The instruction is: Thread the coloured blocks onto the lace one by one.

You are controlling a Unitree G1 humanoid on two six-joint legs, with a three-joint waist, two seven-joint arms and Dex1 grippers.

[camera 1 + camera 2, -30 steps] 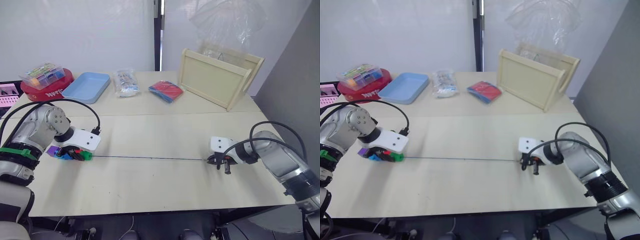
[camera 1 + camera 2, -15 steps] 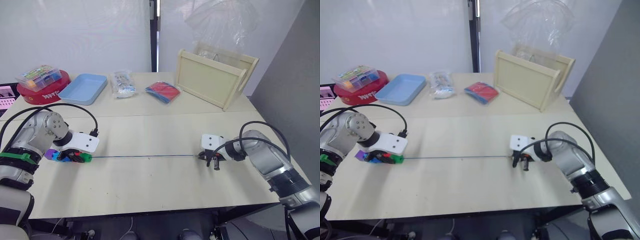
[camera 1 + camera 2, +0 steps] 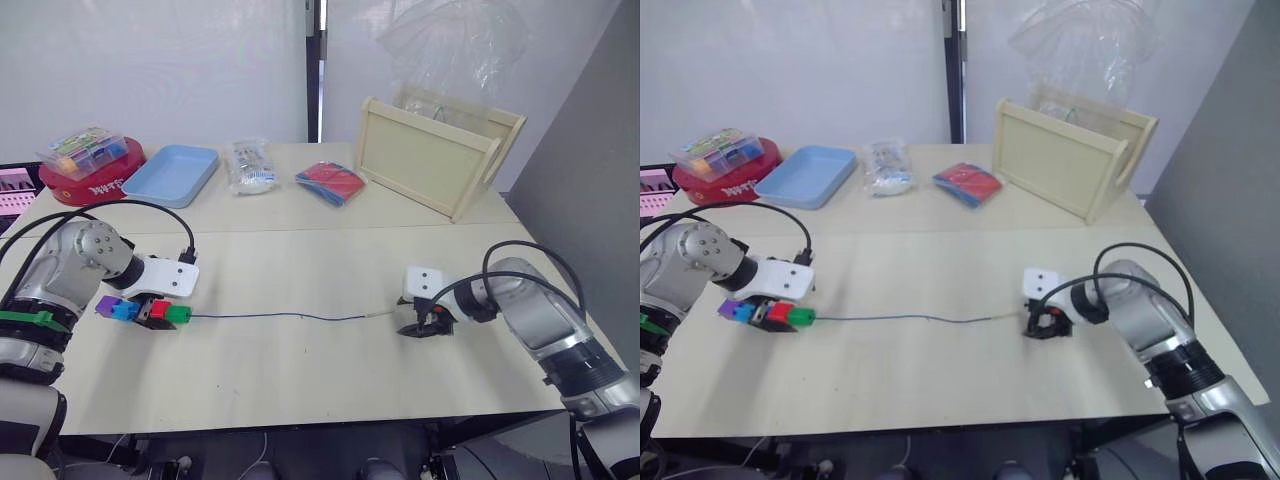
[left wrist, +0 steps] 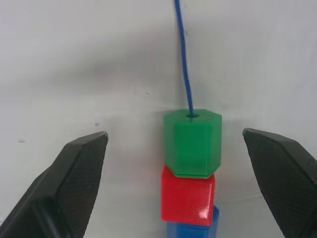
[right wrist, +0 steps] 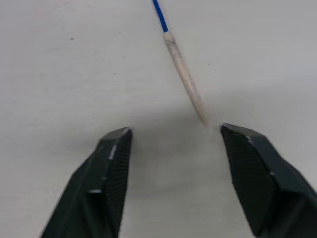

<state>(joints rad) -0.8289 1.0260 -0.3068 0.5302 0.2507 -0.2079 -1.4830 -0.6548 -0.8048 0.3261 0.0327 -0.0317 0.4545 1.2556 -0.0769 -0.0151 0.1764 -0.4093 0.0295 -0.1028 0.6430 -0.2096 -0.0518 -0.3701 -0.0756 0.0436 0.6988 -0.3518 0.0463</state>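
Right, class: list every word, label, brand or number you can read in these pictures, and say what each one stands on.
White lettering on the side of the red round tin: too blurred to read.
Print on the clear plastic packet: too small to read.
Flat red-and-blue packet: nothing legible.
Coloured blocks, lace, blue tray and wooden tray: no text seen.
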